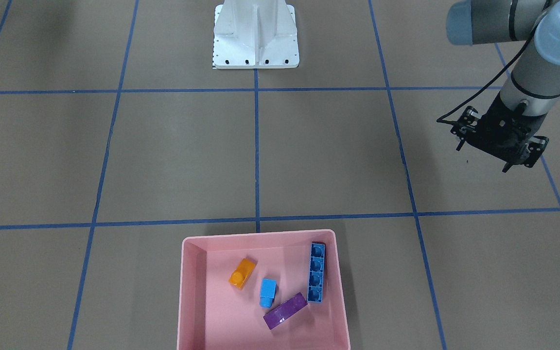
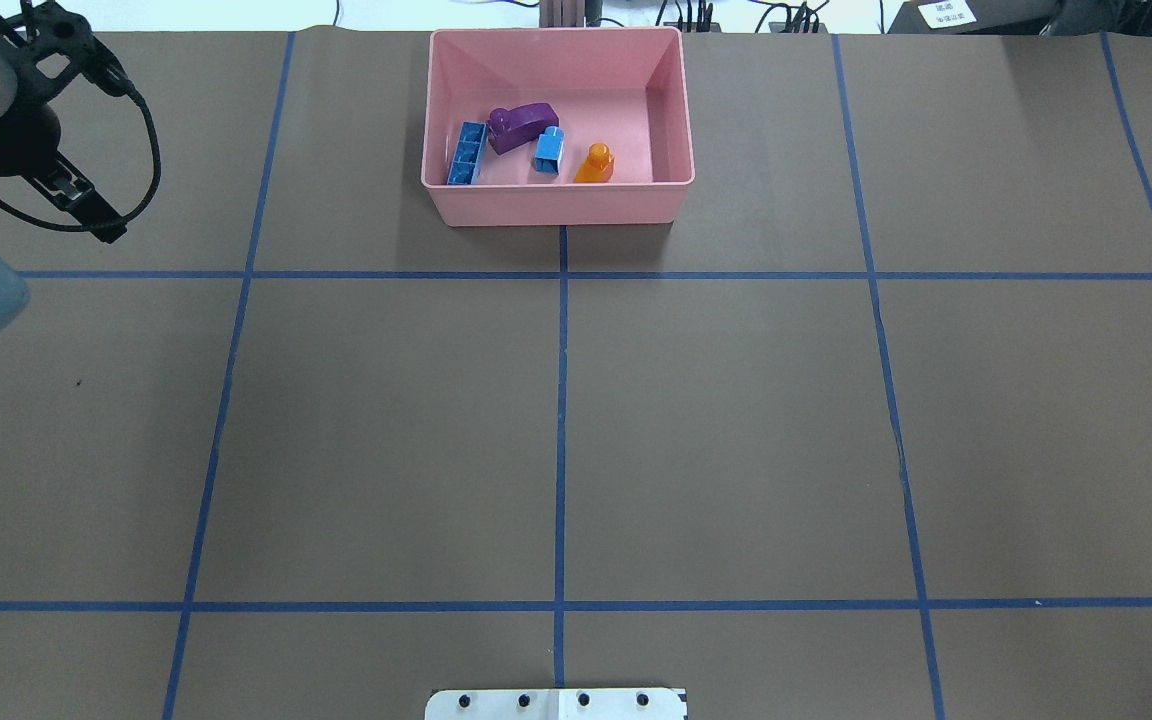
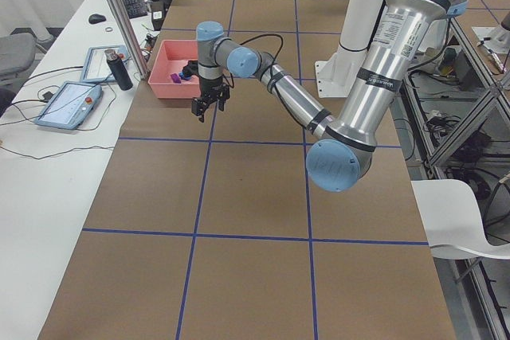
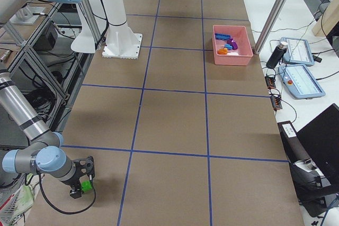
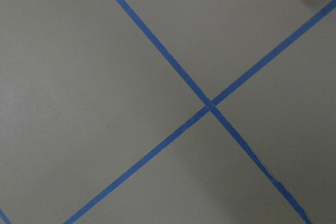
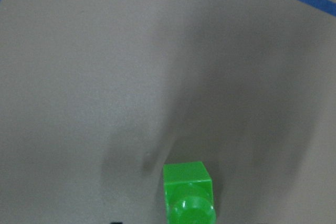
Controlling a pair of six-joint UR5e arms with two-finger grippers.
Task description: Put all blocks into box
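The pink box [image 1: 260, 235] [image 2: 556, 212] stands at the table's operator side. In it lie the orange brick [image 1: 242, 273], the small light-blue brick [image 1: 267, 291], the long purple brick [image 1: 285, 311] and the long blue brick [image 1: 316, 272]. The green brick [image 4: 85, 185] [image 6: 188, 192] rests on the table at the robot's far right end. My right gripper [image 4: 80, 182] is down at it, open. My left gripper [image 1: 484, 155] [image 2: 86, 205] hangs open and empty above the table, left of the box.
The white pedestal base [image 1: 255, 43] stands at the robot's side of the table. Blue tape lines grid the brown surface. A dark bottle [image 4: 275, 56] and tablets lie on the side desk beyond the box.
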